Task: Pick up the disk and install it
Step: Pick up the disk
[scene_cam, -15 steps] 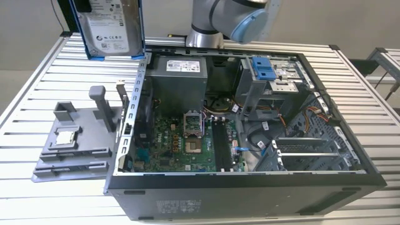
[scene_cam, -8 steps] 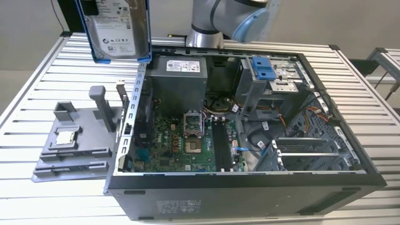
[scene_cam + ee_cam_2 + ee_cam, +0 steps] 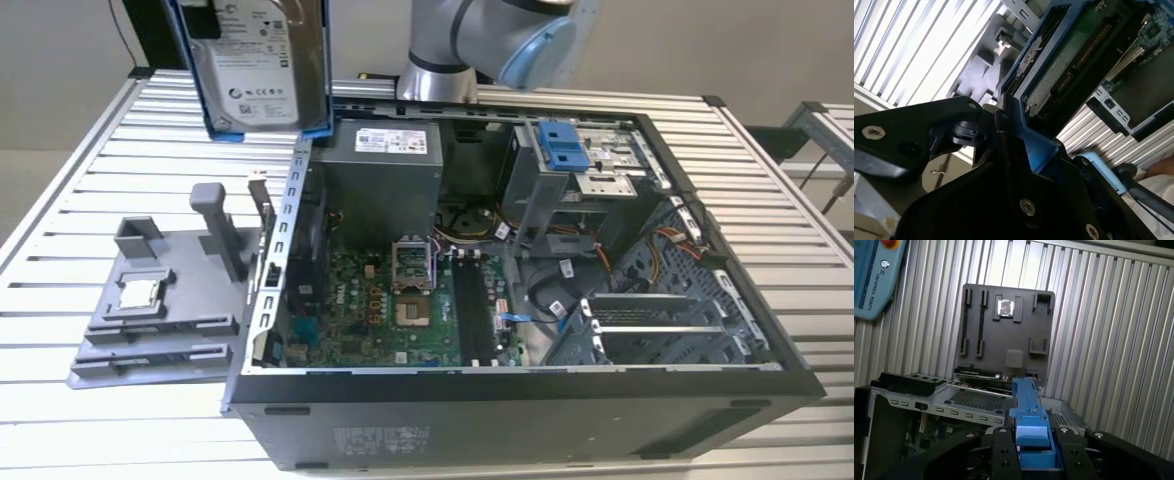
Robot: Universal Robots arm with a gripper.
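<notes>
Gripper (image 3: 1030, 445) closed on the disk (image 3: 260, 70), pinching its blue rail (image 3: 1026, 400) edge; disk hangs upright in air, above the far corner of the open computer case (image 3: 534, 420), toward the exterior view's left. Looks dense, rigid, shock-sensitive, with slick faces: rails are the sound hold, not the bare circuit board (image 3: 1069, 60).

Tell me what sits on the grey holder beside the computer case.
A square silver chip sits in a recess of the grey holder, among upright grey posts. The case wall hides the holder's adjoining edge in the exterior view.
</notes>
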